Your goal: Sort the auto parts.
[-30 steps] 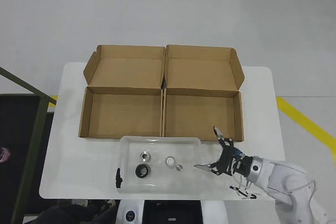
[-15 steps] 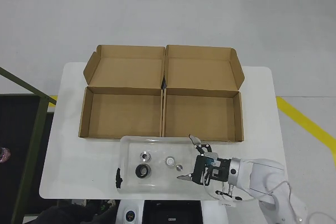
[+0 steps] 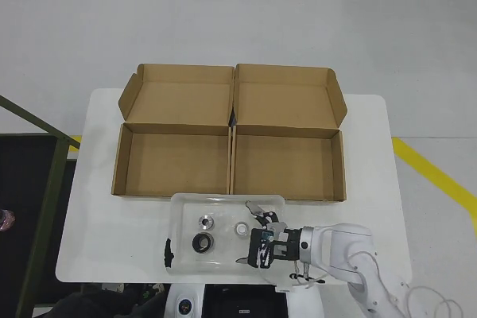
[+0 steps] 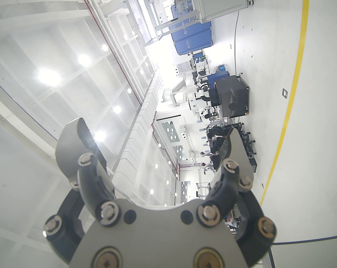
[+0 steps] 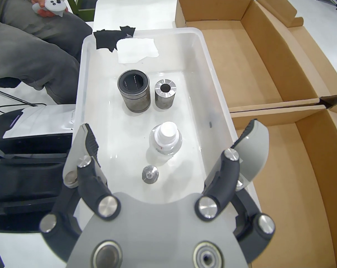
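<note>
A clear plastic bin (image 3: 222, 203) at the table's front edge holds the parts. In the right wrist view these are a black linear bearing (image 5: 134, 90), a steel bushing (image 5: 165, 93), a small clear bottle with a white cap (image 5: 165, 139) and a small metal disc (image 5: 150, 174). My right gripper (image 3: 253, 235) hangs open over the bin's right end, its fingers straddling the bottle and disc from above (image 5: 170, 136). My left gripper (image 4: 154, 135) is open, holds nothing and points out across the hall, tilted slightly up.
Two open cardboard boxes (image 3: 172, 163) (image 3: 285, 165) stand side by side just behind the bin, lids folded back. Black tape (image 5: 112, 38) and a white paper scrap (image 5: 136, 50) sit at the bin's left end. The table edge runs right in front of the bin.
My right arm has swung left from beside the bin's right end to over its inside, staying open. The parts have not moved.
</note>
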### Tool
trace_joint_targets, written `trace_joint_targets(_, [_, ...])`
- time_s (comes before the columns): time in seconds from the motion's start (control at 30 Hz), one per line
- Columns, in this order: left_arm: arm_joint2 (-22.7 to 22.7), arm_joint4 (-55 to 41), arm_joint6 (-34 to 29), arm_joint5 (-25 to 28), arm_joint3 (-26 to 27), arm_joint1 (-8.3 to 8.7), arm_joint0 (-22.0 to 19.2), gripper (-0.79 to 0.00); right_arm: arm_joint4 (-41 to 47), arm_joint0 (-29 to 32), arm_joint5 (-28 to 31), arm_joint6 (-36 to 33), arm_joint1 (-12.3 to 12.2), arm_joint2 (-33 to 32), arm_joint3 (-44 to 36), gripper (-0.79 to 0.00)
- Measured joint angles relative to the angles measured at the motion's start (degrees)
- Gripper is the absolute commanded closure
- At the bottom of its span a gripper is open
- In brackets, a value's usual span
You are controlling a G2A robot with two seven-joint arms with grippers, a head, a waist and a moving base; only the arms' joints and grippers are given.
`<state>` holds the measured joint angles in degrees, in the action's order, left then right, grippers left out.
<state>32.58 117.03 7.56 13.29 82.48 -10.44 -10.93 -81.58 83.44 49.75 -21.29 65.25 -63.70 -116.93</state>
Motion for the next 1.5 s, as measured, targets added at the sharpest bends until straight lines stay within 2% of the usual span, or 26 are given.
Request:
trace_joint_targets(0.07, [0.0, 0.0, 0.0, 0.0, 0.0, 0.0, 0.0, -0.785, -0.32, -0.69, -0.25, -0.45, 0.03, 0.8, 0.49, -0.785])
trace_joint_targets(0.13, [0.0, 0.0, 0.0, 0.0, 0.0, 0.0, 0.0, -0.785, -0.63, -1.26, -0.3, -0.86, 0.04, 1.44, 0.9, -0.711])
trace_joint_targets(0.2, [0.0, 0.0, 0.0, 0.0, 0.0, 0.0, 0.0, -0.785, -0.8, -1.87, -0.44, -1.07, 0.06, 2.1, 1.42, -0.711])
trace_joint_targets(0.27, [0.0, 0.0, 0.0, 0.0, 0.0, 0.0, 0.0, -0.785, -1.28, -2.52, -0.48, -1.43, 0.05, 2.67, 1.95, -0.659])
trace_joint_targets(0.6, [0.0, 0.0, 0.0, 0.0, 0.0, 0.0, 0.0, -0.785, -1.98, -4.74, -1.58, -2.26, 0.08, 4.73, 5.28, -0.625])
trace_joint_targets(0.77, [0.0, 0.0, 0.0, 0.0, 0.0, 0.0, 0.0, -0.785, -2.24, -5.56, -2.19, -2.3, 0.09, 5.65, 6.72, -0.4])
trace_joint_targets(0.9, [0.0, 0.0, 0.0, 0.0, 0.0, 0.0, 0.0, -0.785, -2.31, -6.04, -2.48, -2.19, 0.06, 6.05, 7.4, -0.326])
trace_joint_targets(1.13, [0.0, 0.0, 0.0, 0.0, 0.0, 0.0, 0.0, -0.785, -2.18, -6.41, -2.67, -2.05, -0.11, 6.38, 7.69, 0.0])
trace_joint_targets(1.5, [0.0, 0.0, 0.0, 0.0, 0.0, 0.0, 0.0, -0.785, 0.06, -6.6, -1.98, 0.42, -0.51, 5.79, 5.16, 0.0])
